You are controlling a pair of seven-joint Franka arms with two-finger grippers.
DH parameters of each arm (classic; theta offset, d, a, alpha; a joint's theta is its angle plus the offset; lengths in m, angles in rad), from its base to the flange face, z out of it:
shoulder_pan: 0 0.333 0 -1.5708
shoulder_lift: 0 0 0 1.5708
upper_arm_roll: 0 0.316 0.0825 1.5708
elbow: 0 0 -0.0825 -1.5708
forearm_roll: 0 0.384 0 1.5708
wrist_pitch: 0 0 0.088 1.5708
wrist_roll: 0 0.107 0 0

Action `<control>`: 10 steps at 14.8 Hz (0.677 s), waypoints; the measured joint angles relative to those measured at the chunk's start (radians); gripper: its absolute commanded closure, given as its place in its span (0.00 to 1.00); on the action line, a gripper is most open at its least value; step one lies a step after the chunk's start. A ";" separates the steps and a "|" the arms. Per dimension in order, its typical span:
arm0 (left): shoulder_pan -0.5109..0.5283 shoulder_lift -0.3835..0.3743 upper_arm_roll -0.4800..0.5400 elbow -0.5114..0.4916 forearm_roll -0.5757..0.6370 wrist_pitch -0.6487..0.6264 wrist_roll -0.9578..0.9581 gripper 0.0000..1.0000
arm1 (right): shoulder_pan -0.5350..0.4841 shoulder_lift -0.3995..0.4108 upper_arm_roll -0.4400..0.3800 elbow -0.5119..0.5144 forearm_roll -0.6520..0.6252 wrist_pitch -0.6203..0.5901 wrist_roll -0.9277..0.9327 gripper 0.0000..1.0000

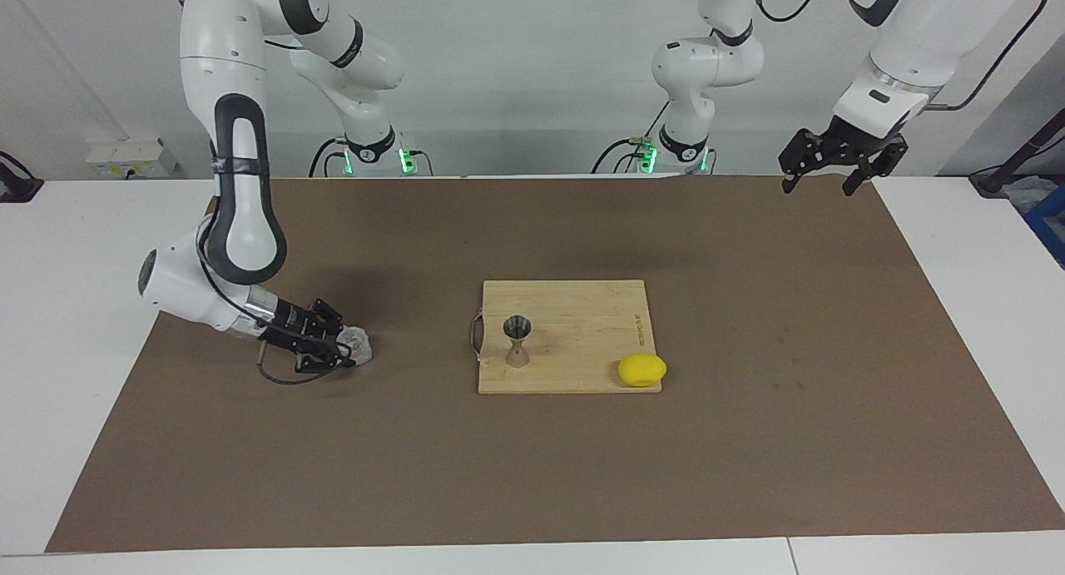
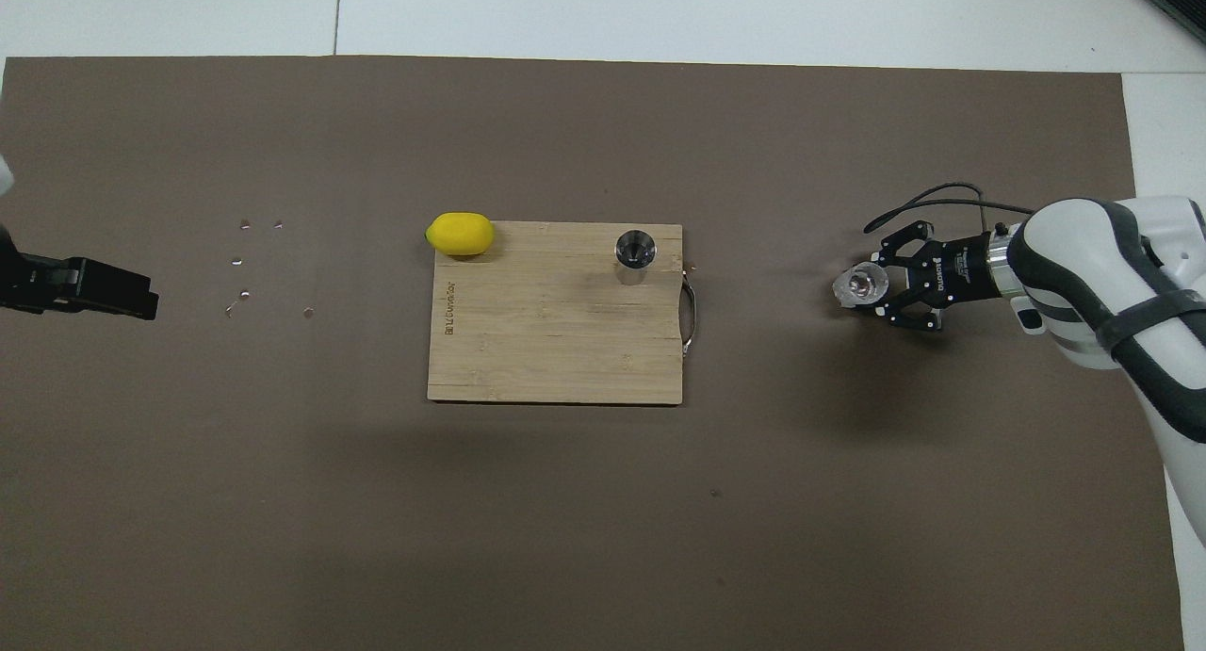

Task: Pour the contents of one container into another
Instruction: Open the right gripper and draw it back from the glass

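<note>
The right tool (image 1: 339, 349) is clamped on the clear cup's (image 1: 358, 344) ribbed sides, a light, stiff, probably slippery thing best held mid-wall, while the left tool (image 1: 819, 171) waits apart.

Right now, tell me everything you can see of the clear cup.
The clear cup is small, squat and transparent, with faceted sides that look like glass or plastic. It appears upright, mouth up, on the brown mat toward the right arm's end of the table, apart from the cutting board. The right gripper reaches in low from the side, its fingers around the cup. Whether anything is inside cannot be told.
</note>
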 measured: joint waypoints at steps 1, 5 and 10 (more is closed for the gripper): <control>0.000 0.000 0.000 0.000 0.000 0.000 0.000 0.00 | 0.001 -0.001 0.000 -0.005 0.000 0.013 0.000 0.01; 0.000 0.000 0.000 0.000 0.000 0.000 0.000 0.00 | 0.001 -0.022 0.000 -0.010 0.000 0.029 -0.002 0.00; 0.000 0.000 0.000 0.000 0.000 0.000 0.000 0.00 | 0.014 -0.123 0.002 -0.023 -0.129 0.025 -0.003 0.00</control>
